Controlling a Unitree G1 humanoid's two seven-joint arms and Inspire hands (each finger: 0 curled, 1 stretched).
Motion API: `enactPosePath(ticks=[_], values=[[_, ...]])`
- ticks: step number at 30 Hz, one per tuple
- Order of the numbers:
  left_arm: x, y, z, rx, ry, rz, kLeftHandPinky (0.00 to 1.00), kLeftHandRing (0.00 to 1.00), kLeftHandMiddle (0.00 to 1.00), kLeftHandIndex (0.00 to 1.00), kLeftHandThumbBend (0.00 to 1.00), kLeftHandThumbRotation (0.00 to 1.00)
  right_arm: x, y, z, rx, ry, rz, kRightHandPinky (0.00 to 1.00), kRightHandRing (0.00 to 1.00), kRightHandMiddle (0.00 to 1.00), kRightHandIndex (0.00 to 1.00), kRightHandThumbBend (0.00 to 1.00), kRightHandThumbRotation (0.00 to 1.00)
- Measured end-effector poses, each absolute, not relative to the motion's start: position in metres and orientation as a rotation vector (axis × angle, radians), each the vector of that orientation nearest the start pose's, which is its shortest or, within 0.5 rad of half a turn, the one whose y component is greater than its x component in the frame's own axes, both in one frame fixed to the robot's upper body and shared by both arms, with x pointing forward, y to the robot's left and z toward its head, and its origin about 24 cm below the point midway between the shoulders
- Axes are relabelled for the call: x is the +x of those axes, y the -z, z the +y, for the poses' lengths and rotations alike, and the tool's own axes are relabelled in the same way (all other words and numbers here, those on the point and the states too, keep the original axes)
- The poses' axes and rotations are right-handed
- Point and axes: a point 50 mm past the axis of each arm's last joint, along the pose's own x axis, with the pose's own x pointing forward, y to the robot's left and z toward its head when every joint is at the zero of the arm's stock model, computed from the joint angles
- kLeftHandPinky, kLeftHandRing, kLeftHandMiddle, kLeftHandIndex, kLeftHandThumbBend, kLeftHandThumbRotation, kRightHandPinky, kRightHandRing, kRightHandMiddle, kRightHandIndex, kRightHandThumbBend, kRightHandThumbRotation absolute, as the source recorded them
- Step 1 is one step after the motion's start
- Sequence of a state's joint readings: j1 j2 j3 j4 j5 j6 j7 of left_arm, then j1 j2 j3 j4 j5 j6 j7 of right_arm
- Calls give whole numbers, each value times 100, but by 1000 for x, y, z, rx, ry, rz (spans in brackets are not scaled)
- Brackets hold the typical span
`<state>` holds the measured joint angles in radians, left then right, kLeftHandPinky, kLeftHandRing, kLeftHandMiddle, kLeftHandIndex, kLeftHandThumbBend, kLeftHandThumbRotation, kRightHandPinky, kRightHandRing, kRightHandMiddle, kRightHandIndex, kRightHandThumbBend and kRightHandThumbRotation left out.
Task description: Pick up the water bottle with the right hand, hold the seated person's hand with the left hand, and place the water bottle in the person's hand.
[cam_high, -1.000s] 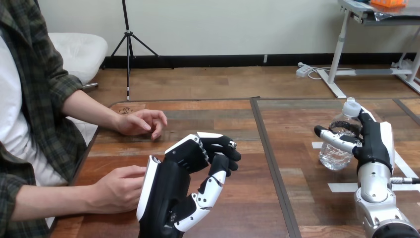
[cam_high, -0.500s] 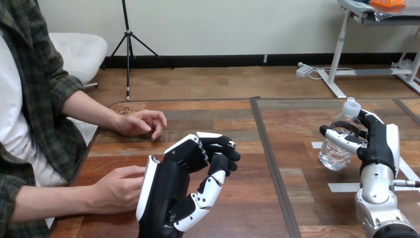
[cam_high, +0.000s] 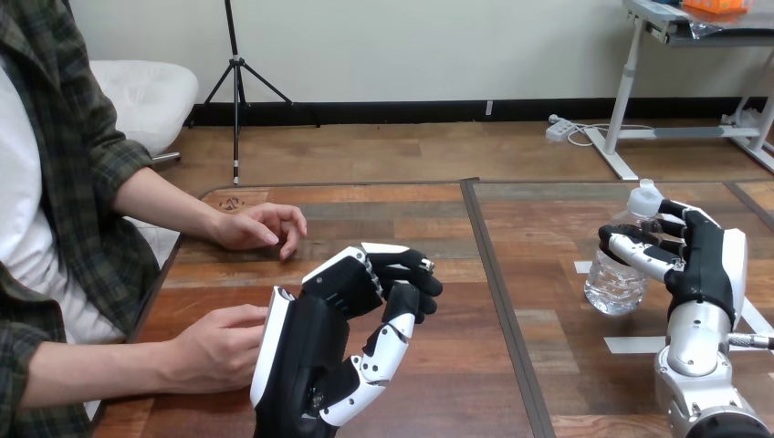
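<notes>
The clear water bottle (cam_high: 613,281) with a white cap stands at the table's right, leaning slightly. My right hand (cam_high: 707,265) is at its upper part, thumb across the front and fingers curled behind the neck. My left hand (cam_high: 315,342) is raised over the middle of the wooden table (cam_high: 456,365), its fingers curled on nothing. One of the person's hands (cam_high: 214,351) rests palm down just left of it, close to or touching its white back shell. The person's other hand (cam_high: 260,225) lies farther back on the table, loosely curled.
White tape marks (cam_high: 630,345) lie on the table around the bottle. A dark seam (cam_high: 497,274) runs down the tabletop between my two hands. The person's forearms come in from the left edge.
My right hand has shifted to the right while staying on the bottle, which now leans a little. My left hand and the person's hands have not moved.
</notes>
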<state>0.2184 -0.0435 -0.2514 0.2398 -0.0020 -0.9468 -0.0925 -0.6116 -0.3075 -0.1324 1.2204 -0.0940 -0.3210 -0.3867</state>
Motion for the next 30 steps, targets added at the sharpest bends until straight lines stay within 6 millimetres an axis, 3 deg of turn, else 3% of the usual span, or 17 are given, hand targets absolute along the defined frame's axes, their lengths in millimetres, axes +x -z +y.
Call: enactPosePath(ticks=[10, 30], values=[[178, -32, 94, -109, 240, -509, 39, 48, 54, 56, 24, 25, 323, -6, -257, -349, 514, 218, 55, 53, 53, 60, 71, 0], [178, -32, 95, -107, 234, -508, 38, 47, 53, 56, 23, 25, 324, -7, -255, -371, 513, 211, 56, 54, 52, 60, 72, 0]])
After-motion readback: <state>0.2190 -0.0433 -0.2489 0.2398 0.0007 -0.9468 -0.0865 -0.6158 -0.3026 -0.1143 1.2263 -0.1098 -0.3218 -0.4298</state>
